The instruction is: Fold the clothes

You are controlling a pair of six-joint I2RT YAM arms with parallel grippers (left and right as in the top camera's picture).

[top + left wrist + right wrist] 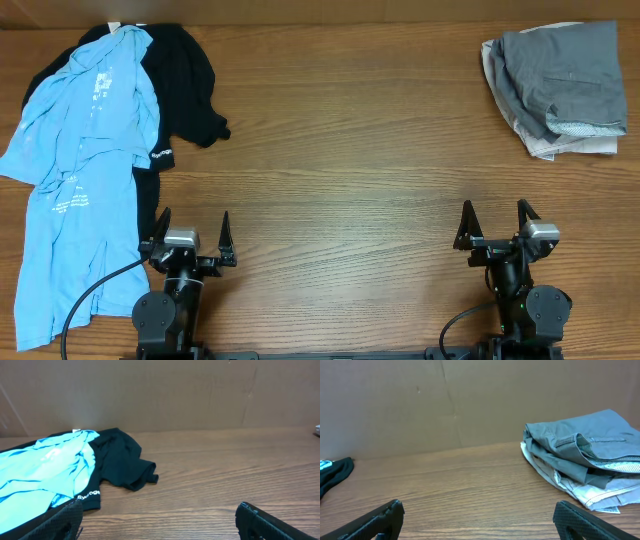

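A light blue T-shirt [75, 170] with white lettering lies spread and crumpled at the table's left, over a black shirt [180, 75] with a small white logo. Both also show in the left wrist view, the blue shirt [45, 467] at left and the black shirt [120, 462] beside it. My left gripper [192, 228] is open and empty near the front edge, just right of the blue shirt's lower part; its jaws [159, 515] frame bare wood. My right gripper [497, 220] is open and empty at the front right; its jaws [479, 515] also frame bare wood.
A folded pile of grey and white clothes [560, 85] sits at the back right, also in the right wrist view [585, 460]. A brown cardboard wall [160, 395] stands behind the wooden table [340, 150].
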